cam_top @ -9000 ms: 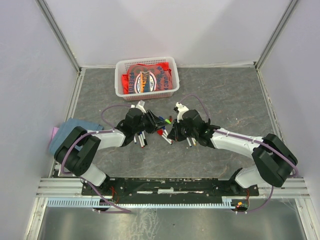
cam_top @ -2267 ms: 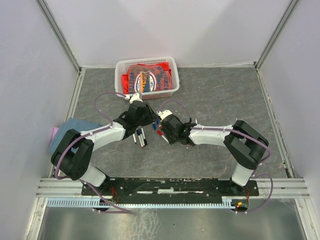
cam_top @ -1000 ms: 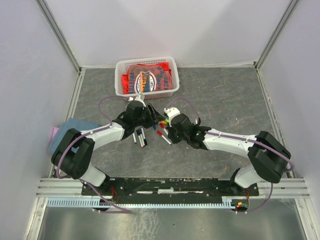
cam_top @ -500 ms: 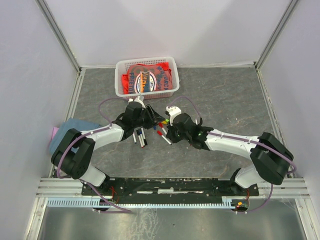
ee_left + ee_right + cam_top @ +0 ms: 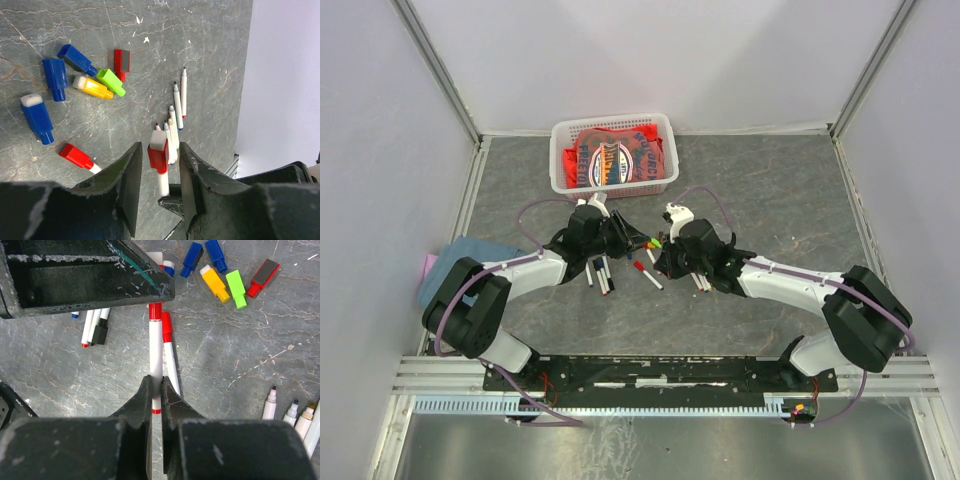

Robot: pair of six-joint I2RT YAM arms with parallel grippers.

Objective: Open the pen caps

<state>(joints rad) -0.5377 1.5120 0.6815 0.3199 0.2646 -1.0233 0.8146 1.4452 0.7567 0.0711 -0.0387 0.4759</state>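
- Stands partway through the task, in the middle of one uncapping, above the centre of the table [image 5: 770,200].
- Clamps the white barrel of a red-capped pen [image 5: 155,355] in the right gripper [image 5: 156,384], jaws narrow and pinched on it.
- Straddles the red cap [image 5: 157,156] at the pen's other end with the left gripper [image 5: 158,150], jaws partly apart and a sliver of gap showing on each side; no firm pinch visible yet.
- Appears done, judging by what lies about: loose caps [image 5: 92,87] in blue, yellow, green and red scattered together mid-table, and a row of bare-tipped pens [image 5: 175,112] lying side by side, further toward the right edge.
- Leaves, by the look of it, the held pen, a second red-capped pen [image 5: 168,347] lying just beside it on the table, and a black-capped pen [image 5: 100,334] among a few others toward the left edge.
- Elsewhere: a white basket [image 5: 563,170] of red packets at the far edge, left of centre, and a blue cloth [image 5: 460,258] at the left edge, both well apart from the work.
- Nothing between the jaws and the cap; only close quarters, with both grippers nearly nose to nose and the loose caps just beneath.
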